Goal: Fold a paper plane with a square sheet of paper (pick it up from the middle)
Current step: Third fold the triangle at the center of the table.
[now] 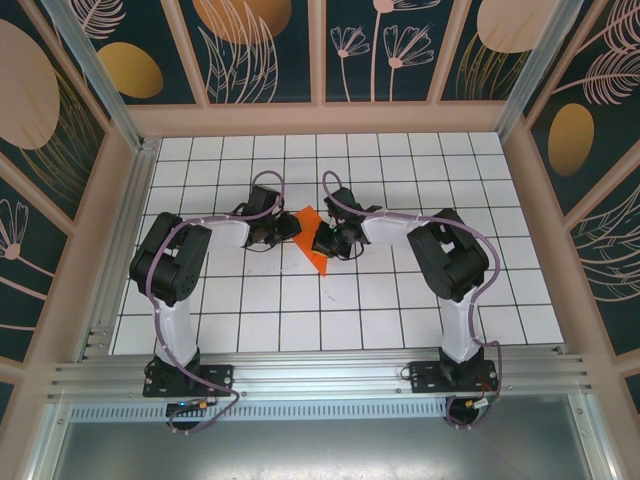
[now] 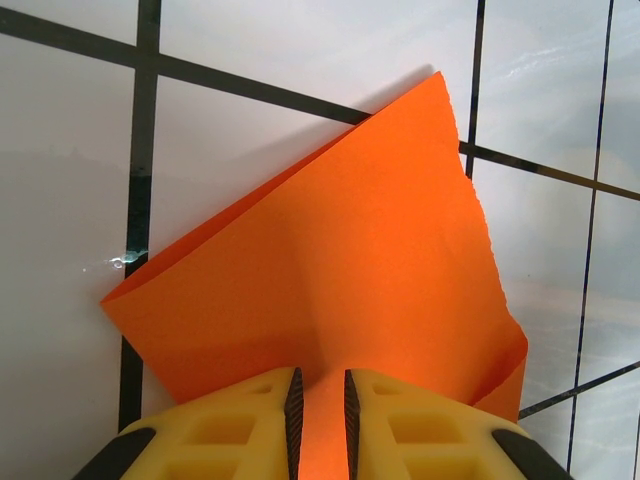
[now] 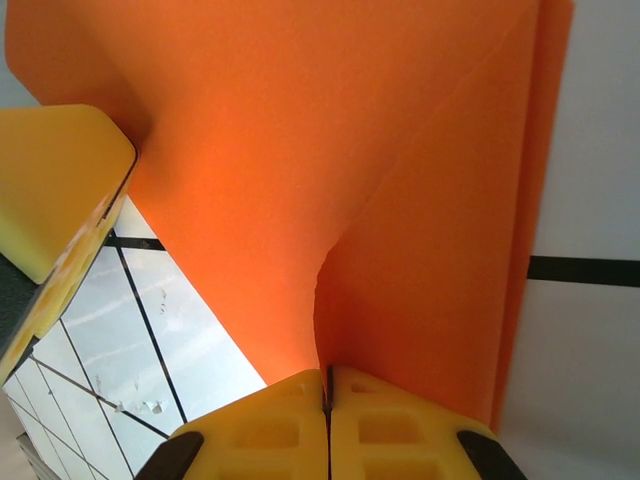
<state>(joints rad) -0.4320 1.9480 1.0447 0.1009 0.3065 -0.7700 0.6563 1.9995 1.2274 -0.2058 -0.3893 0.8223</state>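
So the left claw (image 2: 320, 395) is part open over the left side of the square sheet of paper (image 2: 340, 260), which is already creased and kept between the 2 arms over the middle of the gridded table (image 1: 400, 300). The right claw (image 3: 327, 388) is pinched tight on its right side.

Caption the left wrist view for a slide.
Left hand with narrow-set fingers straddling the folded orange paper sheet over the gridded table.
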